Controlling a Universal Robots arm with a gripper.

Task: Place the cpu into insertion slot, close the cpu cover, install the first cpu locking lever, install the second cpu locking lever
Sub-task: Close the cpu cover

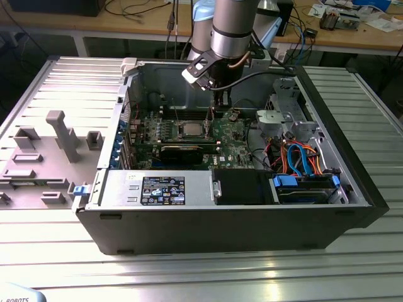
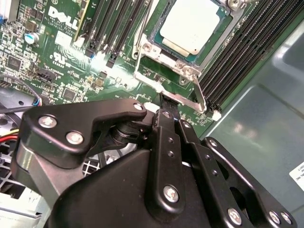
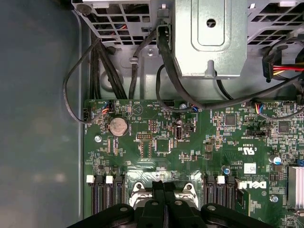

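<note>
The cpu (image 2: 192, 23), a flat square chip with a shiny silver top, lies in the insertion slot on the green board and hides the slot's centre. It also shows in the exterior view (image 1: 191, 130). The cpu cover (image 2: 166, 61), a thin silver frame, stands open, raised off the chip's top. A thin silver lever (image 2: 200, 95) runs along one side of the socket. My gripper (image 2: 166, 102) is shut, its black fingertips pressed together at the tab on the cover's edge, with nothing seen between them. It stands at the socket's edge (image 3: 164, 186) and hangs just beside the socket (image 1: 214, 115).
Long black memory slots (image 2: 118, 23) flank the socket on both sides. A black card (image 1: 182, 151) lies in front of it. A drive cage with blue and orange cables (image 1: 302, 163), a power supply (image 1: 157, 189) and a metal bracket (image 3: 209, 38) crowd the case. A grey fixture (image 1: 56, 138) stands outside.
</note>
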